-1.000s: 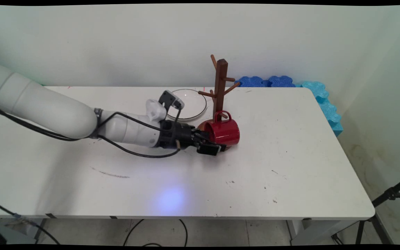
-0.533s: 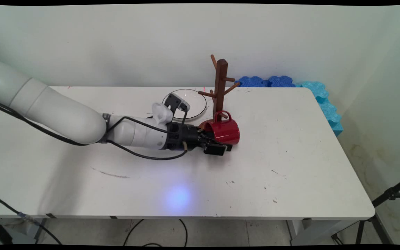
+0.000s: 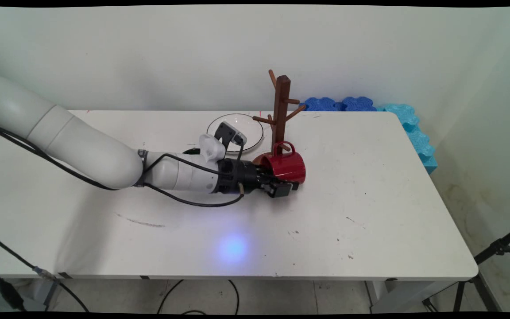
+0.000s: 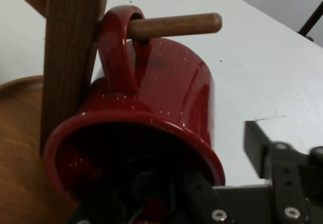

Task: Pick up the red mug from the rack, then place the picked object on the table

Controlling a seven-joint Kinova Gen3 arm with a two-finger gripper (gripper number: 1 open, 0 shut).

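My arm (image 3: 82, 148) lies low over the white table (image 3: 370, 208), reaching in from the left of the mug tree, with black cables (image 3: 179, 199) looped along it. Just left of the mug tree and behind my wrist sits a clear glass plate (image 3: 250, 126) with a dark rim, flat on the table.

My gripper (image 3: 280, 186) is at the mouth of the red mug (image 3: 288, 166), on the near-left side of the mug tree. My jaws stand apart: in the hand view one finger goes into the dark inside of the red mug (image 4: 166, 98), and the other finger (image 4: 260, 146) stands outside its wall with bare table showing between them. I cannot tell whether the inner finger presses on the wall.

The mug lies on its side, its mouth turned toward me, hanging by its handle (image 4: 118, 47) on a low peg (image 4: 176, 24) of the mug tree (image 3: 280, 110). The peg passes through the loop of the handle. The brown wooden post (image 4: 70, 52) rises right against the mug's handle side, and the tree's round wooden base (image 4: 20, 148) lies beneath the mug's rim.

Right of the mug tree the table runs on, marked with small dark scuffs. Far right of it, past the table's back corner, blue foam pieces (image 3: 407, 122) rest against the wall.
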